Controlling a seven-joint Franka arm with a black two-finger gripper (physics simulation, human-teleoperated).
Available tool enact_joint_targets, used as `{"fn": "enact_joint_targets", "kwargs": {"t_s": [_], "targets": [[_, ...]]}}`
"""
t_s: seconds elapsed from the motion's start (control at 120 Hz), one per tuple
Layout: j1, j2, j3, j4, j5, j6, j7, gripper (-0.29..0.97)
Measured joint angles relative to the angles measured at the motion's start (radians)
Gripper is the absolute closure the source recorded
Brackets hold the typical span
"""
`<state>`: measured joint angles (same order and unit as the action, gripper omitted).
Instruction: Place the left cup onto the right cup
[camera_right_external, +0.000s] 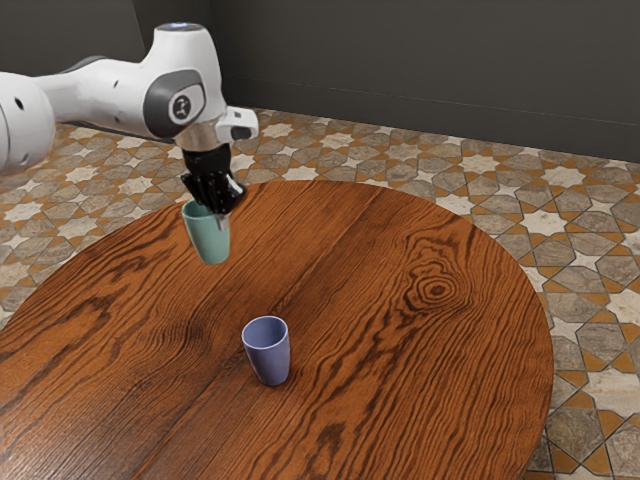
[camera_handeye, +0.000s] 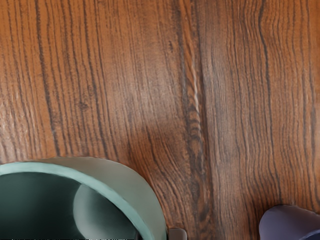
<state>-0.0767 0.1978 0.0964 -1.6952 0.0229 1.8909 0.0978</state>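
Above the table (camera_right_external: 420, 300), the gripper (camera_right_external: 212, 208) pinches the rim of the empty green cup (camera_right_external: 210, 240), held clear of the wood, with the empty blue cup (camera_right_external: 267, 350) standing upright at its five o'clock.

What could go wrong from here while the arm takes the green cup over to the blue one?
1. The tool pinches the green cup only at one side of its rim, and it hangs slightly tilted, so it may swing or slip.
2. The blue cup stands free on the table; a low or off-centre descent could knock it over instead of stacking.
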Motion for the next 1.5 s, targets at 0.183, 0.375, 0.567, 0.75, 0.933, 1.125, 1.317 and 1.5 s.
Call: {"fn": "enact_joint_targets", "kwargs": {"t_s": [0.183,0.375,0.567,0.75,0.933,1.125,1.317,1.5], "targets": [[-0.043,-0.073,-0.001,-0.112,0.019,0.059,-0.069,0.79],[-0.092,-0.124,-0.004,-0.15,0.038,0.094,-0.136,0.78],[-0.135,-0.148,-0.008,-0.195,0.04,0.11,-0.194,0.78],[-0.164,-0.179,-0.009,-0.248,0.035,0.113,-0.245,0.78],[-0.195,-0.214,-0.013,-0.296,0.033,0.116,-0.286,0.78],[-0.2,-0.23,-0.042,-0.327,0.032,0.12,-0.321,0.78],[-0.207,-0.227,-0.062,-0.33,0.032,0.121,-0.351,0.78],[-0.212,-0.219,-0.064,-0.331,0.033,0.122,-0.373,0.78]]}}
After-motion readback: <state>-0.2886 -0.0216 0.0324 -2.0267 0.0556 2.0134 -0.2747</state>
